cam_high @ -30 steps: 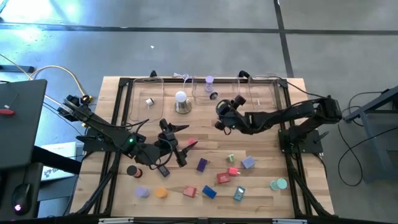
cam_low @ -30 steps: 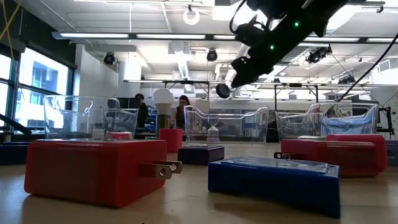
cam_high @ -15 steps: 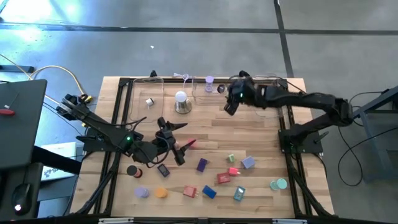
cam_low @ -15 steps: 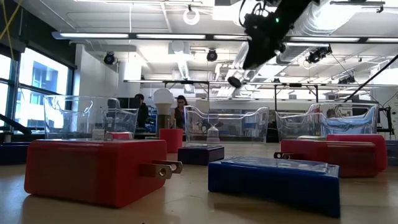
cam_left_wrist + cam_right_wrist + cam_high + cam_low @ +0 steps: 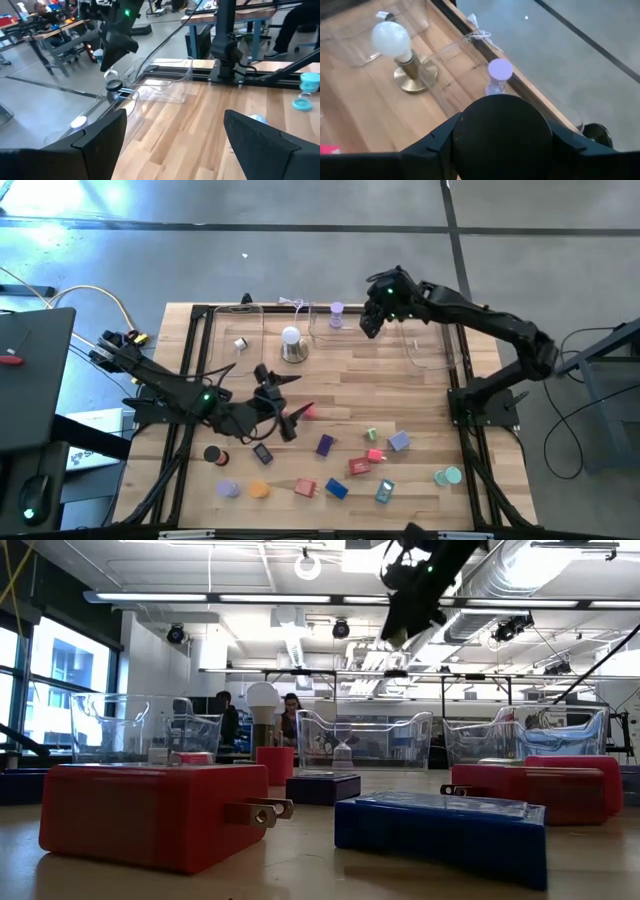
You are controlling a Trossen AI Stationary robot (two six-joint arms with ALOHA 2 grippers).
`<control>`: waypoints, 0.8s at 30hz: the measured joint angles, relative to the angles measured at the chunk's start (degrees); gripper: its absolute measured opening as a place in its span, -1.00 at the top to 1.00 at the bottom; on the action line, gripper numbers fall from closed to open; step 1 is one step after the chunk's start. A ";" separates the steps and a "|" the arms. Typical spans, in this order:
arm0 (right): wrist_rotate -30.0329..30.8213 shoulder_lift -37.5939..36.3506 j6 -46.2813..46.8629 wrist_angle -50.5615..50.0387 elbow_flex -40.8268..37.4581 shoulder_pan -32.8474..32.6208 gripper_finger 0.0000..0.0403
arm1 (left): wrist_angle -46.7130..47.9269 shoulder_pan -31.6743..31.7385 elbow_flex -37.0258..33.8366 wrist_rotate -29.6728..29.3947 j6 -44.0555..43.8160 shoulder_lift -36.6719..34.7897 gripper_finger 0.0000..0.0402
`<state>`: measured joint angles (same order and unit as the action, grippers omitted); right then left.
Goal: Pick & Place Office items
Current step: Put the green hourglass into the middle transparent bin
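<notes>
right arm: in one second we see it go from the middle of the table up to the far edge; now the right gripper (image 5: 372,320) hangs over the middle tray (image 5: 345,330).
right grip: a black sand timer sits between the fingers, pinched on both sides; it fills the right wrist view.
meaning: we judge the sand timer is near its drop place; the release is not yet done.
tray content: a lilac sand timer stands already in this tray, just under the gripper.
left arm: it has not moved in this second; the left gripper (image 5: 281,402) is high over the table, left of centre, fingers spread wide and nothing between them in the left wrist view.
below left gripper: a pink block (image 5: 303,412) lies on the table, well below the fingertips; it does not touch.
still on table: purple block (image 5: 325,445), red block (image 5: 305,488), blue block (image 5: 336,489), teal sand timer, orange roll (image 5: 259,490), and more, all on the near half.
hidden: in the high view the black sand timer is covered by the gripper; in the low view the right arm is cut by the top edge.
unclear: how high the sand timer is over the tray floor; what the small piece in the left tray (image 5: 235,340) is.
</notes>
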<state>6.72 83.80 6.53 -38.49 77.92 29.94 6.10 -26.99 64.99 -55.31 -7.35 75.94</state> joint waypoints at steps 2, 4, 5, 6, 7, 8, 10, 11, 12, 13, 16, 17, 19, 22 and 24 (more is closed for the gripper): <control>-0.19 1.90 -0.80 0.55 0.01 0.85 0.01 | 0.12 0.34 0.00 0.01 -0.01 0.00 -0.62; -0.52 4.18 -1.94 1.71 0.01 1.33 0.05 | 0.32 0.56 0.00 0.04 -0.02 0.00 -0.62; -1.05 5.40 -2.10 2.41 0.01 1.44 0.05 | 0.45 0.59 0.00 0.09 -0.02 0.00 -0.62; -1.09 6.70 -2.21 2.97 0.01 1.44 0.05 | 0.49 0.57 0.00 0.08 -0.02 0.00 -0.62; -1.13 7.94 -2.36 3.51 0.01 1.46 0.05 | 0.46 0.57 0.00 0.09 -0.02 0.00 -0.62; -1.32 9.22 -2.83 4.16 0.01 1.64 0.05 | 0.51 0.57 0.00 0.07 -0.07 0.00 -0.62; -2.04 11.51 -3.52 4.96 -0.02 1.93 0.05 | 0.93 0.57 0.00 0.56 -0.12 0.00 -0.62; -2.33 12.70 -3.57 5.53 -0.05 2.00 0.05 | 1.13 0.57 0.00 1.03 -0.29 0.00 -0.62; -2.46 13.77 -3.57 6.25 -0.05 2.05 0.03 | 1.46 0.57 0.00 1.40 -0.65 0.02 -0.62; -2.61 14.76 -3.57 6.88 -0.05 2.16 0.02 | 1.80 0.57 0.00 1.75 -1.25 0.01 -0.62; -2.56 16.96 -3.58 7.42 -0.08 2.82 0.04 | 2.84 0.57 0.00 2.23 -2.92 0.00 -0.62; -2.57 17.59 -3.58 8.06 -0.08 2.90 0.05 | 3.35 0.57 0.00 2.56 -3.11 0.02 -0.62; -2.63 18.66 -3.58 8.78 -0.08 3.18 0.05 | 3.78 0.57 0.00 3.24 -3.23 0.02 -0.62; -2.68 19.93 -3.59 9.21 -0.08 3.55 0.05 | 4.22 0.57 0.00 3.55 -3.98 0.02 -0.62; -2.65 20.76 -3.58 9.54 -0.08 3.60 0.02 | 4.81 0.57 0.00 3.83 -4.30 0.02 -0.62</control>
<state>4.07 104.56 2.95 -28.96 77.84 33.54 10.92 -26.41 64.99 -51.47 -11.66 75.96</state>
